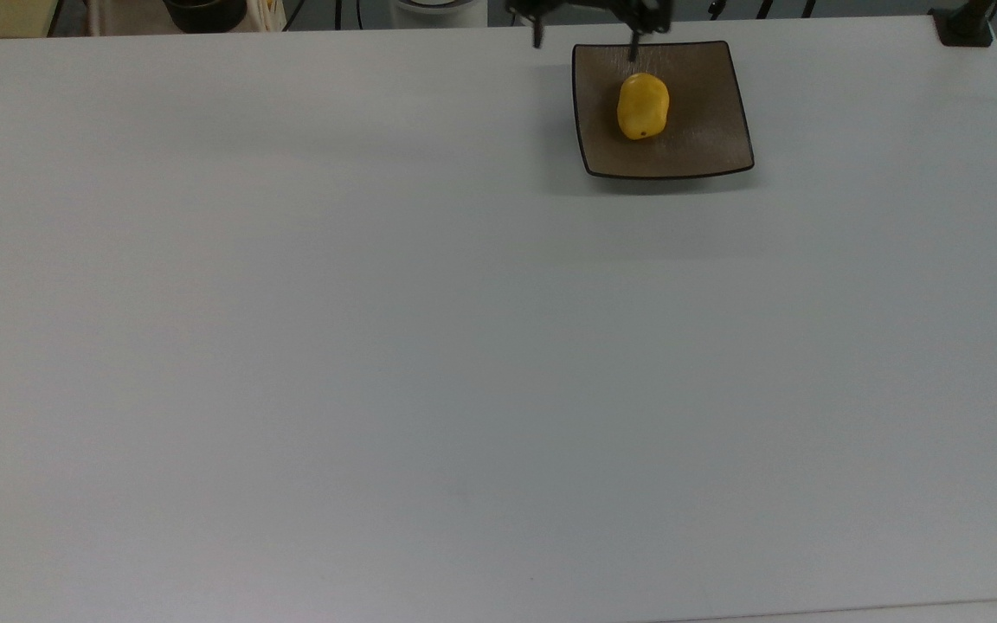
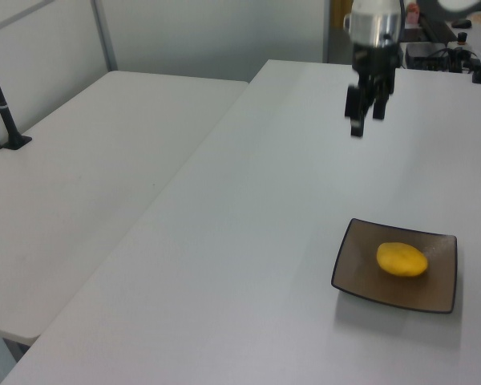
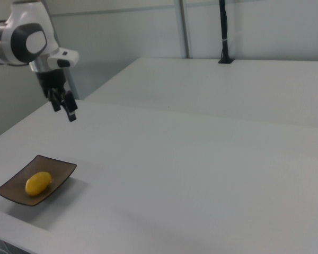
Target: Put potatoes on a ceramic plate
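Observation:
The yellow potato (image 1: 642, 105) lies on its side inside the square brown ceramic plate (image 1: 715, 138), a little toward the top view's upper left. In the left view the potato (image 2: 402, 259) rests free on the plate (image 2: 361, 277); in the right view the potato (image 3: 37, 183) sits on the plate (image 3: 61, 170) too. My gripper (image 2: 366, 122) hangs open and empty well above the table, away from the plate. It appears at the top view's upper edge as the gripper (image 1: 585, 43) and high above the plate in the right view as the gripper (image 3: 64, 109).
The white table (image 1: 377, 346) spreads wide around the plate. A black post base (image 1: 966, 26) stands at the top view's upper right corner. Dark and white items (image 1: 204, 13) sit beyond the table's far edge. A second white table (image 2: 88, 160) lies alongside.

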